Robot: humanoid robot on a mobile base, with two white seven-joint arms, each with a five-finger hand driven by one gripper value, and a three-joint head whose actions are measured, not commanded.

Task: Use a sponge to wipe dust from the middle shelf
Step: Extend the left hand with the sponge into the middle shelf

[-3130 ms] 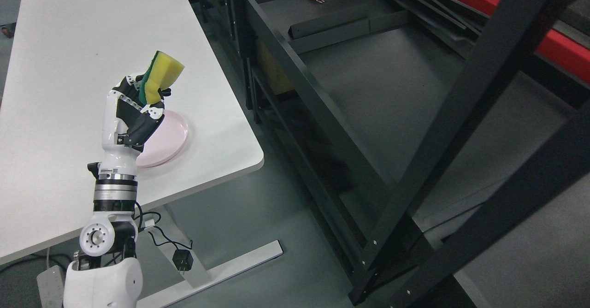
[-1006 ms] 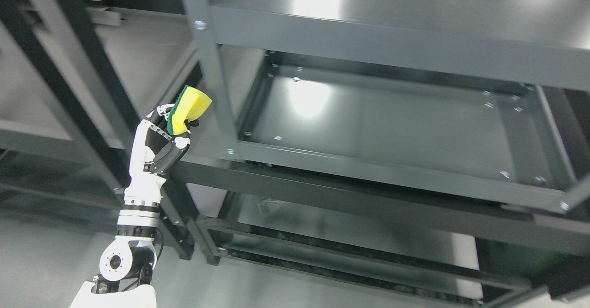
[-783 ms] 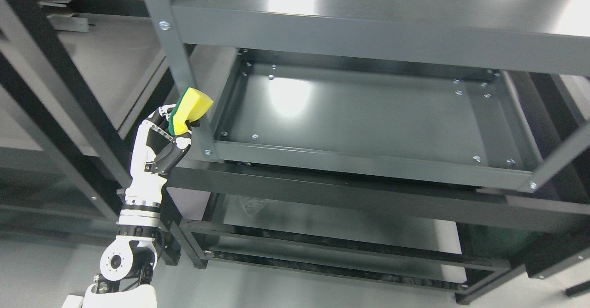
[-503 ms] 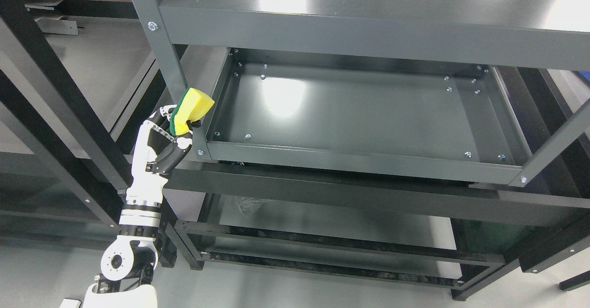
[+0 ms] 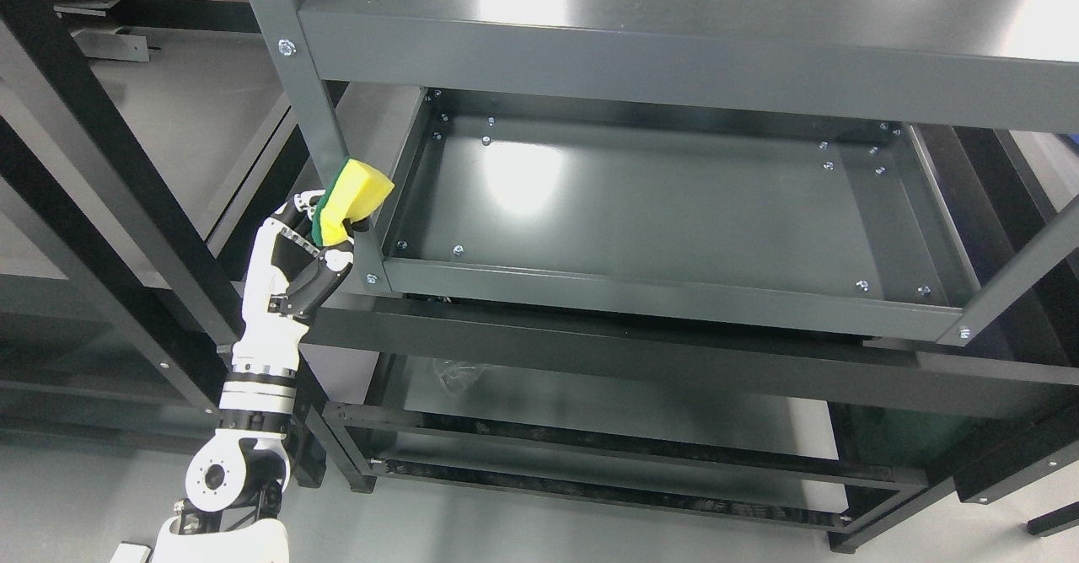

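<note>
Over on the left, white-and-black left robot hand raised on its upright forearm, fingers clenched around a yellow foam sponge with a green scouring layer, yellow face tilted up and to the right. Sponge sitting just outside the grey metal corner post, near the front-left corner of the dark grey metal middle shelf tray, apparently not yet on the shelf floor. Right hand nowhere in view. Best handled, by the look of it, by lifting clear of the raised front lip, swinging right past the post, then turning the wrist so a broad sponge face lies flat on the panel. Risk of clipping the post or the lip if brought straight across. Even, overlapping strokes from the left wall toward the right wall, light pressure, care around the small bolt heads near the corners. Grip probably worth keeping firm, since the sponge stands proud of the fingers and could twist under drag. Further right, bare glossy panel with a bright light reflection. No brand, label or readable writing anywhere on sponge, hand or racking.
</note>
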